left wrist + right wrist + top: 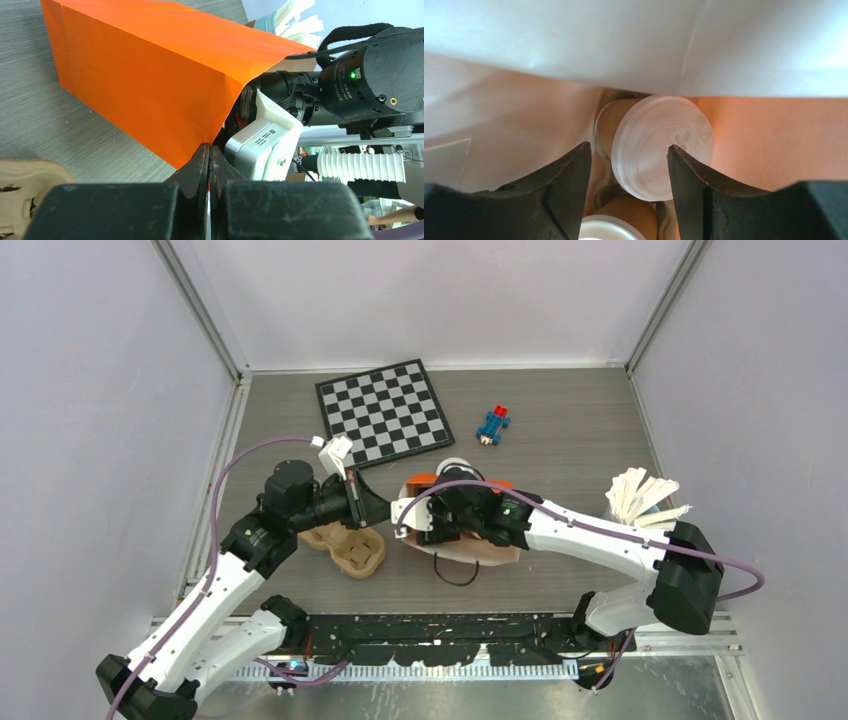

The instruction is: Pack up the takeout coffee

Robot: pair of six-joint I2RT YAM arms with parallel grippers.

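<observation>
Facing lid-first toward the spread right gripper (628, 150), the cup (663, 142) lies just ahead inside the orange bag (150, 75), whose edge the left gripper (209, 150) pinches.

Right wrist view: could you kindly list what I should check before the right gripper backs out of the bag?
1. Left gripper shut on the orange bag rim, holding the mouth open: ok.
2. Right gripper open: ok.
3. Lidded cup clear of the gripper's fingers: cannot tell, the lid overlaps one.
4. Lid on that cup: ok.
5. Second cup inside the bag: ok.
</observation>
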